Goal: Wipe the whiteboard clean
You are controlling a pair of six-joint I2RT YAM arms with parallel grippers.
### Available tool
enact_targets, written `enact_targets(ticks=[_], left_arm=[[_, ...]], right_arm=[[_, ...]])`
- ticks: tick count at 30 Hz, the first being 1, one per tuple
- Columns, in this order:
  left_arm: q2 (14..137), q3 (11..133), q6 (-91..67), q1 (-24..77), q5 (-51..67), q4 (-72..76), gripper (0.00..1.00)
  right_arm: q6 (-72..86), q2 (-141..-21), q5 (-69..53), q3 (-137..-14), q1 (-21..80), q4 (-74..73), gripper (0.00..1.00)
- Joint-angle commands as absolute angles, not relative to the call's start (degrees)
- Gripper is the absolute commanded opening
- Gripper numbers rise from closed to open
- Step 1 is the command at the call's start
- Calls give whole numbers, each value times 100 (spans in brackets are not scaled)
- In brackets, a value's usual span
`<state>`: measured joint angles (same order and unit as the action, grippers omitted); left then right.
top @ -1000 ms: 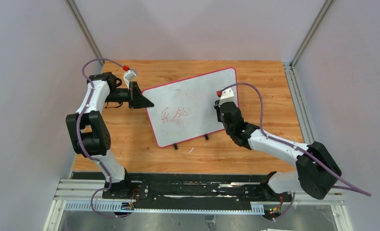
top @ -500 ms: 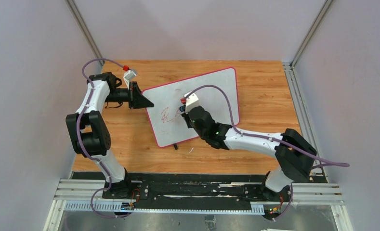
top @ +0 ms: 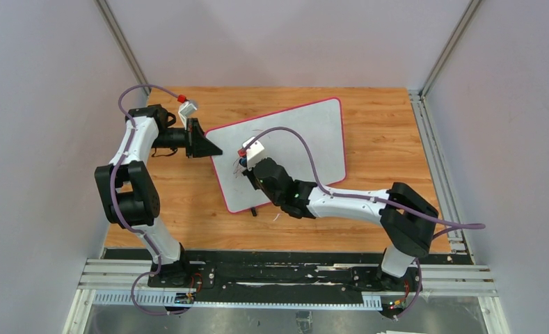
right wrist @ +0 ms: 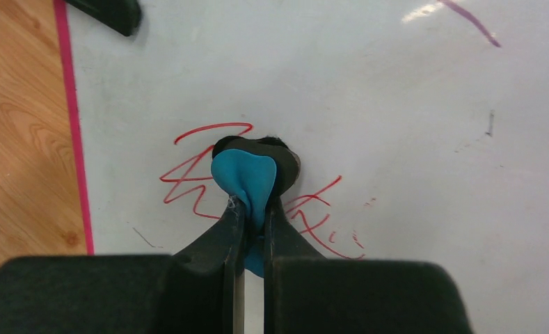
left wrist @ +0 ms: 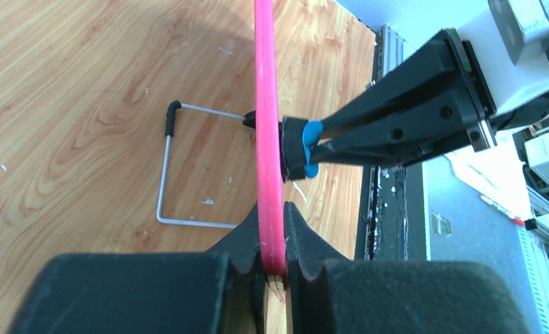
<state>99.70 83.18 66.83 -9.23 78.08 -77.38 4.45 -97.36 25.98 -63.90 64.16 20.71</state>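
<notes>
Erasure barely begun: blue eraser (right wrist: 247,175), pinched in right gripper (right wrist: 253,209), pressed onto red scribble (right wrist: 191,186), most strokes left to wipe. Left gripper (left wrist: 272,240) clamped on pink edge (left wrist: 265,104) of whiteboard (top: 306,136) on desk (top: 386,132).

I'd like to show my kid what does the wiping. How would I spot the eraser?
Find the pink-rimmed whiteboard on the wooden table, then the red scribble near its left edge. Pressed on that scribble, pinched in the right gripper, is the eraser: small, bright blue with a black pad, the only blue thing there.
</notes>
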Motion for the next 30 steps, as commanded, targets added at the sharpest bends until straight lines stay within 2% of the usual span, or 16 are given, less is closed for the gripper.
enact_targets(ticks=[1,8,13,30], left_arm=[[9800,8266,7295,-852,7260,-7368,0],[9793,8255,7299,-846,7251,-7366,0],[9804,8278,7295,-846,7275,-7373,0],[9801,8252,7305,-844,7286,-7368,0]], right_arm=[[351,-9300,2996,-6027,5957,2036,1],[465,-8541,2914,-5403,5070,2012,1],[496,-8460,2718,-5338,5011,2004,1],[721,-9872,2676,-6278,6635,2412,1]])
